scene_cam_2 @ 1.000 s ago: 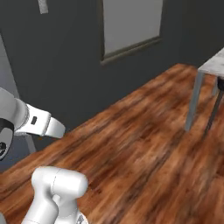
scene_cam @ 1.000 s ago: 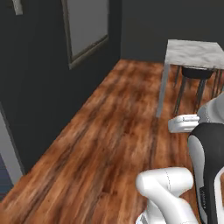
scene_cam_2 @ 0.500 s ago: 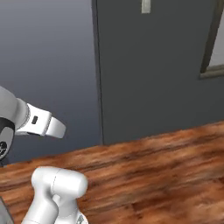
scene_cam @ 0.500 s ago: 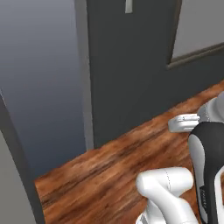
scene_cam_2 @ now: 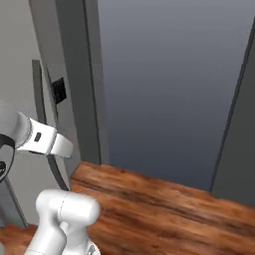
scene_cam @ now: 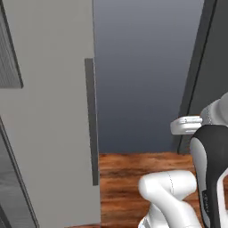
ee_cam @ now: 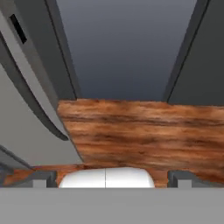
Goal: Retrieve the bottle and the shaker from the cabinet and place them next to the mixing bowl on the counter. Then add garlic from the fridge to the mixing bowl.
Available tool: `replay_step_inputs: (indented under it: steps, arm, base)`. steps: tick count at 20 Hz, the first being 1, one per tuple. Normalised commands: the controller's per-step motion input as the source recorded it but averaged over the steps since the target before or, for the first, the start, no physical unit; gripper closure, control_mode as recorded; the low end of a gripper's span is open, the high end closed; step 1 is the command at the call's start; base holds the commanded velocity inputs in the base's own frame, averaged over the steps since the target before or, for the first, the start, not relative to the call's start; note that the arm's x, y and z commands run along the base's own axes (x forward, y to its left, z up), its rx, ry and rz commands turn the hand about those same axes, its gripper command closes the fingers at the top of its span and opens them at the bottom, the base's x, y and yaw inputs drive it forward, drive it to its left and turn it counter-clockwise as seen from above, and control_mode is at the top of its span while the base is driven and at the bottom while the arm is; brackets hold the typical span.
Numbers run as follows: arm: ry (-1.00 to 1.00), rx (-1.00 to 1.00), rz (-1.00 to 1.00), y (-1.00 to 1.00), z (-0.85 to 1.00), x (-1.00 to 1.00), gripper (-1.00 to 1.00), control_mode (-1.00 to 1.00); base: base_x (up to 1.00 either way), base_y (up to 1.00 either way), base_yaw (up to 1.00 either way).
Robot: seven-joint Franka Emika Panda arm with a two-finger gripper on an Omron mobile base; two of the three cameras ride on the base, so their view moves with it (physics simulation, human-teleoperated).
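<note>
The two-finger gripper (ee_cam: 111, 177) is seen with its dark tips spread wide, nothing gripped, above the brown wooden floor (ee_cam: 144, 131). The tall grey fridge (scene_cam: 49, 133) is seen at the left.

Reddish-brown wooden plank floor (scene_cam_2: 164, 209) runs up to the dark wall.

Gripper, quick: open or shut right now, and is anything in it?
Gripper: open, jaws spread wide, nothing between them; it is over the wood floor.
</note>
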Motion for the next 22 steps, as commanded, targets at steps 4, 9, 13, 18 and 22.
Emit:
replay_step_inputs:
  steps: [4,9,13,18,22]
  arm:
    - [0.0,0.0,0.0,0.0,0.0,0.0,-1.0,1.0]
    - [0.0,0.0,0.0,0.0,0.0,0.0,-1.0,1.0]
    - [0.0,0.0,0.0,0.0,0.0,0.0,-1.0,1.0]
    - [0.0,0.0,0.0,0.0,0.0,0.0,-1.0,1.0]
    - [0.0,0.0,0.0,0.0,0.0,0.0,-1.0,1.0]
  base:
    - [0.0,-0.01,1.0]
    - [0.01,-0.46,0.83]
    - [-0.22,-0.98,0.37]
    - [-0.35,-1.0,0.28]
    - [0.0,-0.97,0.51]
